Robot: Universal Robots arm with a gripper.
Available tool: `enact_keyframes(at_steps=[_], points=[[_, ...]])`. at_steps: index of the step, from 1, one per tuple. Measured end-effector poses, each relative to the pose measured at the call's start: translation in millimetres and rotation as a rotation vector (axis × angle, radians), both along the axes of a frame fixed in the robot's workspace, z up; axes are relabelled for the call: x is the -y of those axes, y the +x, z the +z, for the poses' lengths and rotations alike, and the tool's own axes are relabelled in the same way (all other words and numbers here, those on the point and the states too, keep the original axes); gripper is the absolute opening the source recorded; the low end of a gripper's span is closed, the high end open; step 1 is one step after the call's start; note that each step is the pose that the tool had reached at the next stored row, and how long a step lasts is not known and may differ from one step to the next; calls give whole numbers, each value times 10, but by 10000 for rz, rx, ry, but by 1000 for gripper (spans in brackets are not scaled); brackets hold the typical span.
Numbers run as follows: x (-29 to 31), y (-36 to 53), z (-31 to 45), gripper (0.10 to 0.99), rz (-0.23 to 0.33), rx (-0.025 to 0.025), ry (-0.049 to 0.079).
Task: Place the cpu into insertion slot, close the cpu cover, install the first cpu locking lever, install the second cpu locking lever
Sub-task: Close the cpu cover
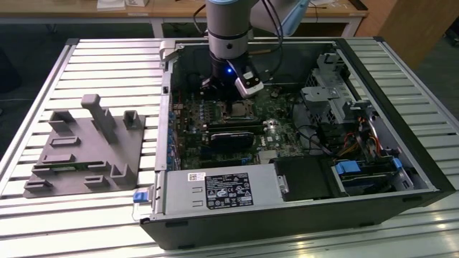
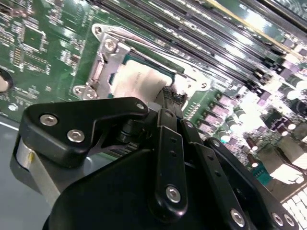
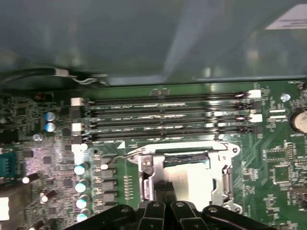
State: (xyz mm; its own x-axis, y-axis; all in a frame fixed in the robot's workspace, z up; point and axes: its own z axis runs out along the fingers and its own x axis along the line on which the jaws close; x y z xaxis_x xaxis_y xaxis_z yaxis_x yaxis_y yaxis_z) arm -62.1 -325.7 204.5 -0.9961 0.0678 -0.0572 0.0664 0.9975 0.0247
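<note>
Grey fixture (image 1: 86, 145): on the table (image 1: 43, 64) toward its edge at the exterior view's left.
Computer case (image 1: 401, 107): open, mid-table.
Gripper (image 3: 163, 186): fingers pressed together, tips at the socket's edge.
cpu cover (image 3: 145, 164): lying down, framing the chip.
cpu (image 3: 194, 179): seated in the socket, just beside the memory slots (image 3: 163, 115).

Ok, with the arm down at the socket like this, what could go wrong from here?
The pincer is at the edge of the cpu cover; a slip could scratch the cpu. The capacitors stand close beside the cover, so a sideways push might knock them.
</note>
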Motion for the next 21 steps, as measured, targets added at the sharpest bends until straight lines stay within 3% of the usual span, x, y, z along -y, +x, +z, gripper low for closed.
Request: enact_keyframes(at_steps=[10,21], points=[[0,-66,-19,106,2,0,1],[1,-72,-43,106,21,-1,-1]])
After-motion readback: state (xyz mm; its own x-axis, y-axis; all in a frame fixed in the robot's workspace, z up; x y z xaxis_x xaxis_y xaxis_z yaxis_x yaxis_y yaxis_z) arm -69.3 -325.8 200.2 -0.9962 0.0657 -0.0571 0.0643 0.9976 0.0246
